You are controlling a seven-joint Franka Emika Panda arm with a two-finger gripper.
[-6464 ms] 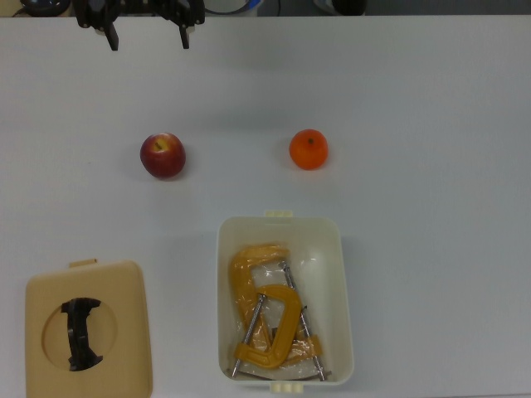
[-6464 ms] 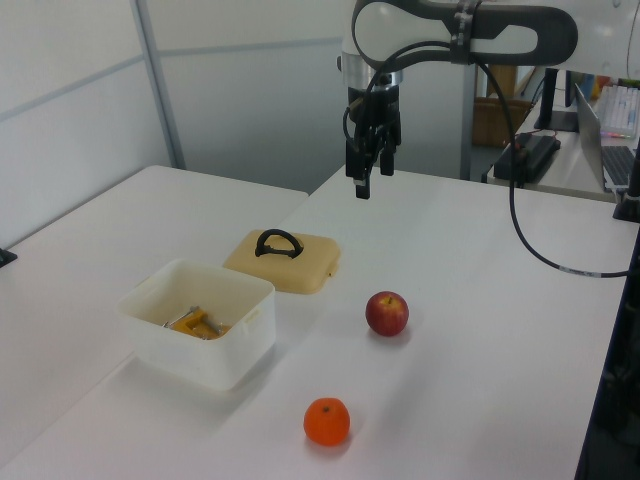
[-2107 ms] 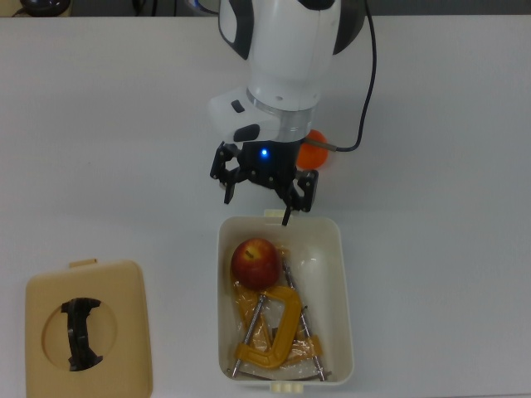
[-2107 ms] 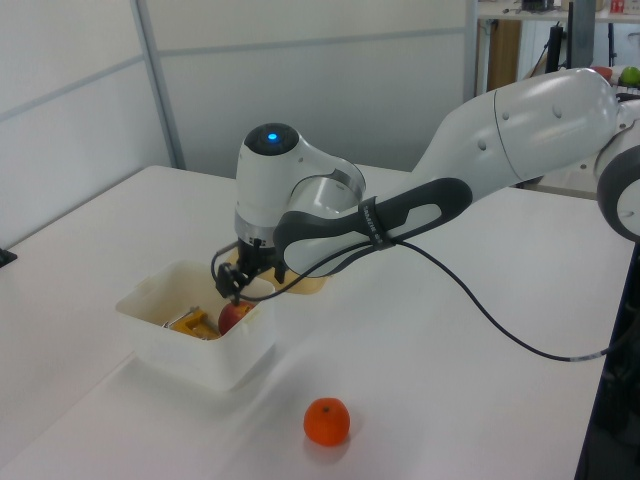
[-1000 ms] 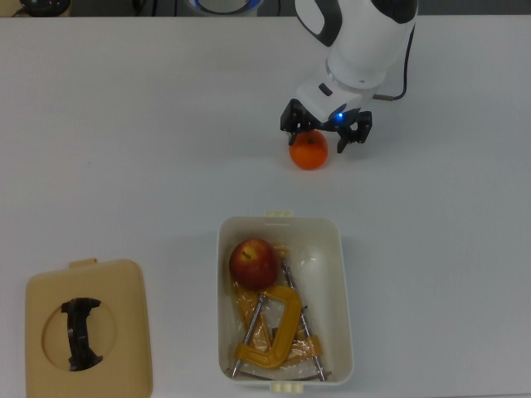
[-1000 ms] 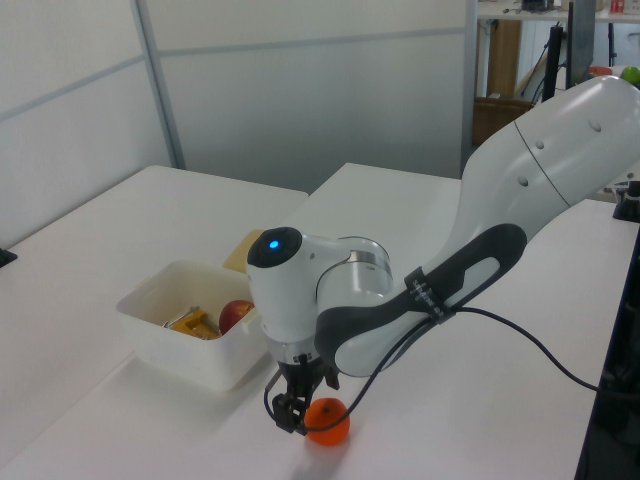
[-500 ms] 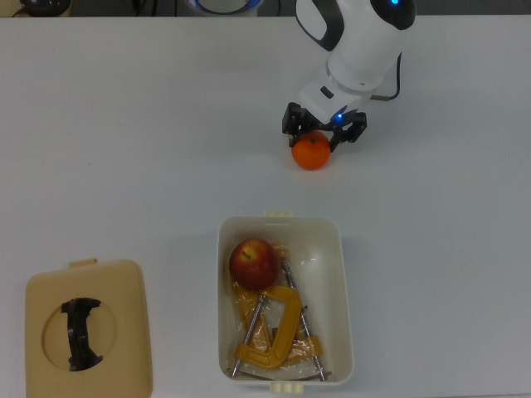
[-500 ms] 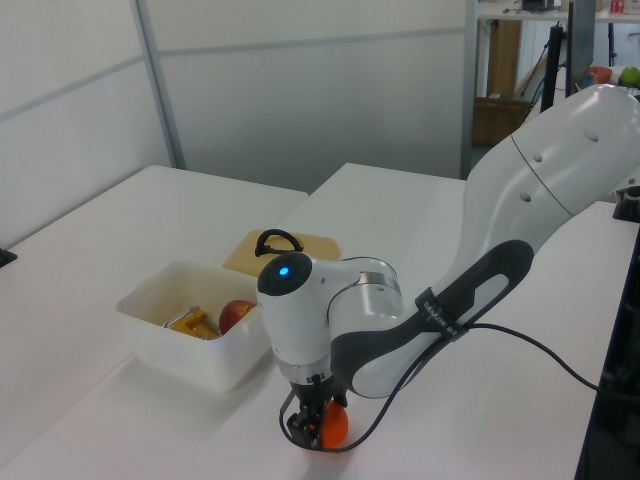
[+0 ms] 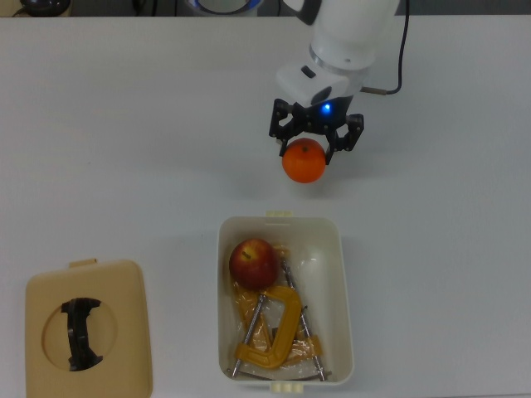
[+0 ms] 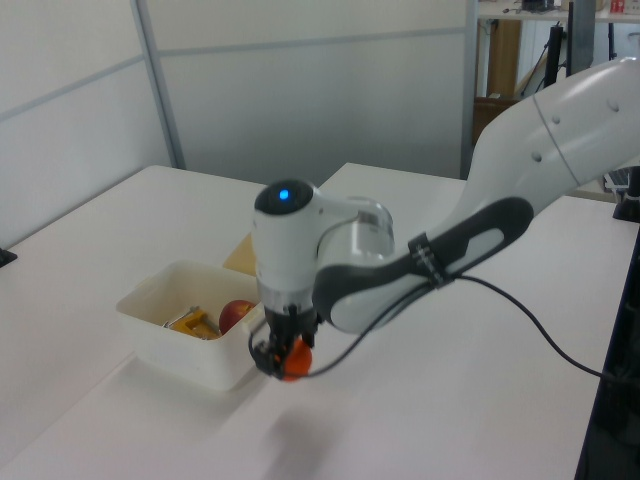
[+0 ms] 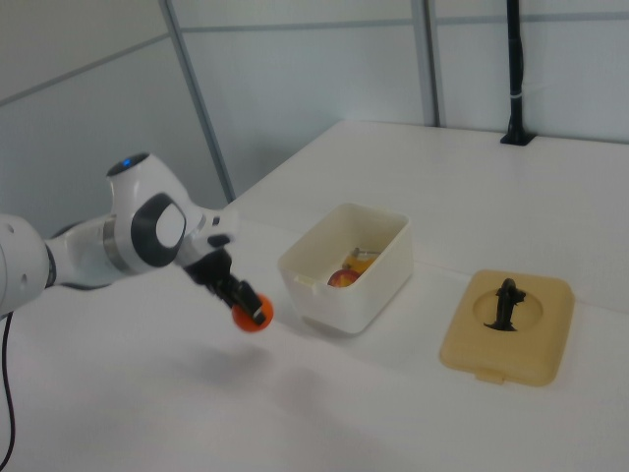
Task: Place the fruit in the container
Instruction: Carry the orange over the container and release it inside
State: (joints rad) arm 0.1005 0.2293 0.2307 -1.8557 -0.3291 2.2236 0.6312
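Observation:
My gripper [image 9: 305, 154] is shut on the orange citrus [image 9: 304, 163] and holds it in the air, clear of the table, just outside the short end of the cream-white container [image 9: 343, 274]. The same held citrus [image 10: 293, 361] hangs beside the container [image 10: 215, 360] in the left view, and the citrus [image 11: 253, 314] shows left of the container [image 11: 378, 285] in the right view. The dark red apple [image 9: 255, 262] lies inside the tub near its end closest to the gripper, next to a yellow clamp [image 9: 278, 330]. The apple [image 10: 236, 315] also peeks over the rim.
A flat tan lid [image 9: 124, 365] with a black handle [image 9: 80, 332] lies on the white table at the top view's lower left; the lid [image 11: 506, 327] is right of the tub in the right view. The arm's cable [image 10: 540, 335] trails over the table.
My gripper has closed on the orange citrus and lifted it off the table, shifting slightly toward the container. The apple has moved from the table into the tub.

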